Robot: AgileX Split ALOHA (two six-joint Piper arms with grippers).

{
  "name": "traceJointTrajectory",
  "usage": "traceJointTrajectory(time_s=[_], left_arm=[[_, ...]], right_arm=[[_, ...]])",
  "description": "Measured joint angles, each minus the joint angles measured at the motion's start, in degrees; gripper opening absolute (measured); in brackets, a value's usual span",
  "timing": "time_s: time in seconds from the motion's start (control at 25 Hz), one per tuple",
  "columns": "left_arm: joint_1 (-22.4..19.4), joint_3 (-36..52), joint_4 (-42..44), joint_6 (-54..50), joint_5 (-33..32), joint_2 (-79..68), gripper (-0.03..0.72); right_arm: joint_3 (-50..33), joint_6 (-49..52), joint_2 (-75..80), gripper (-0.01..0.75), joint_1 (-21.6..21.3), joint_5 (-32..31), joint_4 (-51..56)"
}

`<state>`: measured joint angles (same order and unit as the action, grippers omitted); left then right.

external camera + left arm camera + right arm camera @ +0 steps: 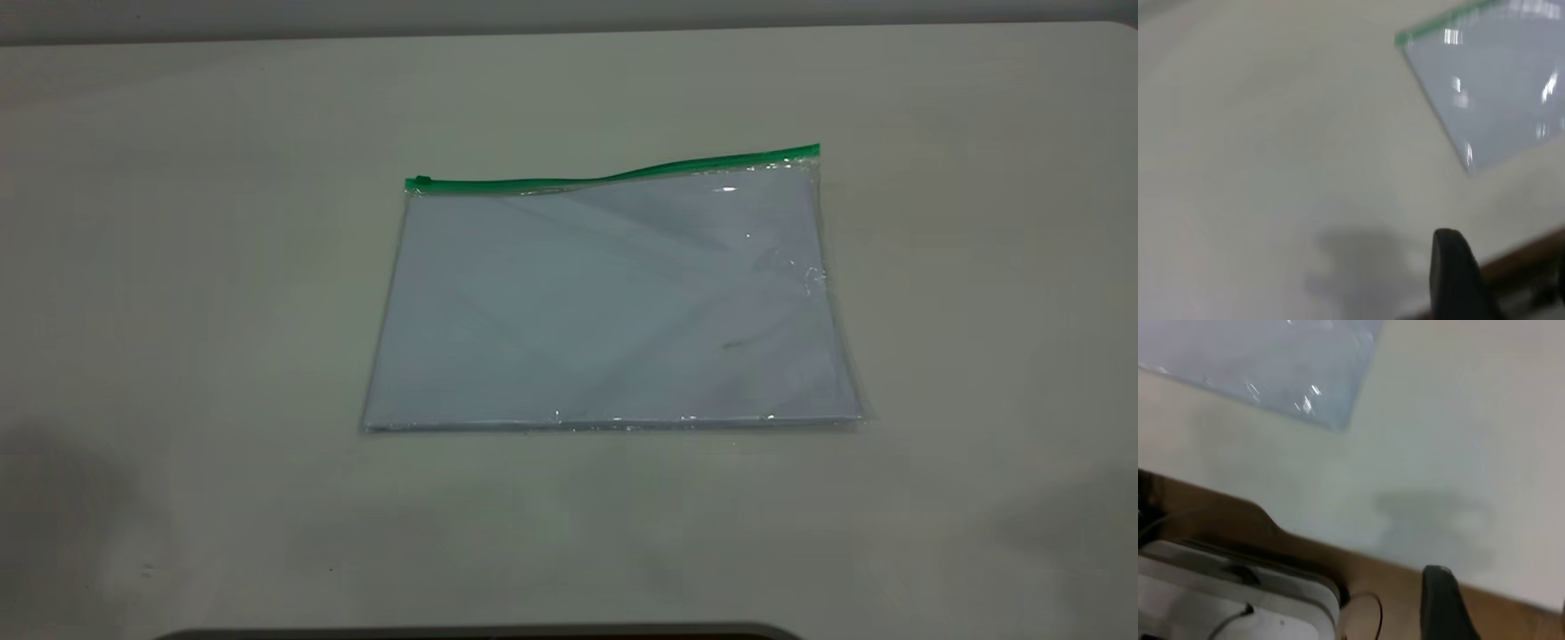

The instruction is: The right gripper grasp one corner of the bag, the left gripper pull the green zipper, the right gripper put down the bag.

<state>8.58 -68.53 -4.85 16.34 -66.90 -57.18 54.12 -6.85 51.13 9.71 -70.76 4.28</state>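
1. While no arm shows in the exterior view, the large flat rectangular clear plastic bag with pale bluish-white sheets inside lies flat on the off-white table, near the table's middle.
2. Along the bag's far long edge runs the thin bright green zipper; its small green slider tab sits at the end of the strip toward the left arm's side.
3. Toward the right arm's end the green strip lifts a little off the table, so that stretch of the bag's edge bows upward; the rest of the bag lies level, with glossy crinkles along its near edge and its right-arm-side edge.
4. From the left wrist camera, only one black tapered fingertip of the left gripper shows, hanging above bare table well apart from the bag; its shadow falls on the table beside it. Whether this pincer is open or closed I cannot tell.
5. From the right wrist camera, likewise only one black fingertip of the right gripper is seen, probably over the table's wooden edge, well apart from the bag's corner. Its state cannot be told either.
6. Neither pincer touches the bag.
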Motion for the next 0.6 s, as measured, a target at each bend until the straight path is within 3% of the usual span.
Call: traceJointTrajectory(time_s=[0.2,0.4,0.6], left_arm=[[0.0,16.1,0.4,-5.1,0.0,7.3,0.431],[0.0,28.9,0.3,-10.0,0.2,14.4,0.431],[0.0,37.0,0.3,-12.4,0.7,23.2,0.431]], right_arm=[[-13.3,2.8,-11.3,0.46,0.0,0.4,-2.1],[-25.2,4.1,-21.5,0.46,0.0,6.1,-2.6],[-26.5,4.4,-26.4,0.46,0.0,7.0,-3.0]])
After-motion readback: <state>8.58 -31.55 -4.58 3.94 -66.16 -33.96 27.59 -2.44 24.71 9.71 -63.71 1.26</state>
